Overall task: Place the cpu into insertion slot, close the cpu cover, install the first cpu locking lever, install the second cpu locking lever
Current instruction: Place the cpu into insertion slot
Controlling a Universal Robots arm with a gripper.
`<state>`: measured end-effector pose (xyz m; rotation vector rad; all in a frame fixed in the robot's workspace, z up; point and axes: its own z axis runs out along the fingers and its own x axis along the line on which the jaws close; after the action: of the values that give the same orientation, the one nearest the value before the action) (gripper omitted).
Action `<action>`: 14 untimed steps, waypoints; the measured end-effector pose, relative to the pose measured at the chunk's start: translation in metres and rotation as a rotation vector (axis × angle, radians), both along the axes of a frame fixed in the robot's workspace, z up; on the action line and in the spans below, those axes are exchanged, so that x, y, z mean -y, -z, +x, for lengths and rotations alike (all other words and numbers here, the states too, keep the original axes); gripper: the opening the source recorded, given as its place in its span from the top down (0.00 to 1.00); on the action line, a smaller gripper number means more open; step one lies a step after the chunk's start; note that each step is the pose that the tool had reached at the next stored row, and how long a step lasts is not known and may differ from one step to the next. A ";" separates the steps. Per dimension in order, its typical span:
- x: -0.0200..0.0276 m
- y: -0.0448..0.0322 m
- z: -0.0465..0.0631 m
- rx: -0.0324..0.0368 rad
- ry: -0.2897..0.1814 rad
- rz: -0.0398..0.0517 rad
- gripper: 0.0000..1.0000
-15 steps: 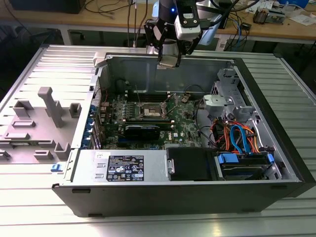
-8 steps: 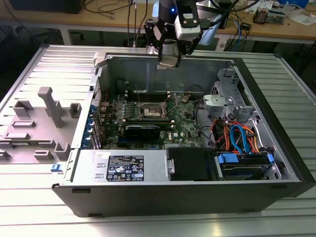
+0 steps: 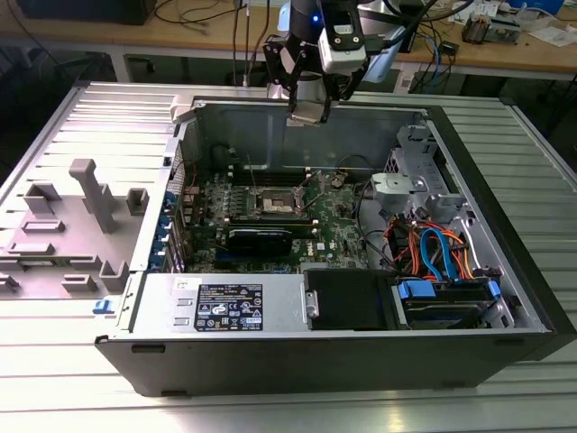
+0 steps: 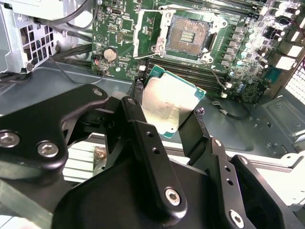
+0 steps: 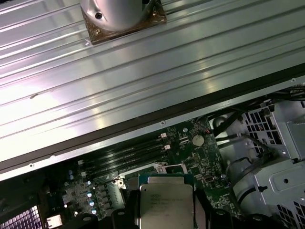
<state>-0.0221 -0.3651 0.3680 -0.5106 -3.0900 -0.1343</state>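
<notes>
Gripper [image 4: 169, 99] clamps the cpu [image 4: 164, 106] by two opposite edges, hovering over the far wall of the computer case [image 3: 379, 135]; the insertion slot [image 4: 190, 34] lies uncovered.

The gripper [image 5: 165, 218] holds the cpu [image 5: 166, 200] by two opposite edges, with its silver-grey top turned to the camera. Behind the cpu lies the green motherboard [image 5: 190, 155] with long black memory slots [image 5: 125, 157] and a round coin battery [image 5: 198, 140]. Beyond the case edge [image 5: 143, 125] spreads the ribbed metal table [image 5: 143, 81]
</notes>
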 end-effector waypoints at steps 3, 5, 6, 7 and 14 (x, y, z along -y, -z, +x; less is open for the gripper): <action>0.0001 0.0003 0.000 -0.0014 0.028 0.0000 0.46; 0.0001 0.0005 0.000 -0.0027 0.049 0.0000 0.46; 0.0001 0.0006 0.000 -0.0033 0.059 -0.0001 0.46; 0.0001 0.0008 0.000 -0.0038 0.069 0.0000 0.46; 0.0002 0.0013 0.000 -0.0068 0.115 0.0000 0.46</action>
<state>-0.0221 -0.3653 0.3667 -0.6878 -3.0538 -0.1328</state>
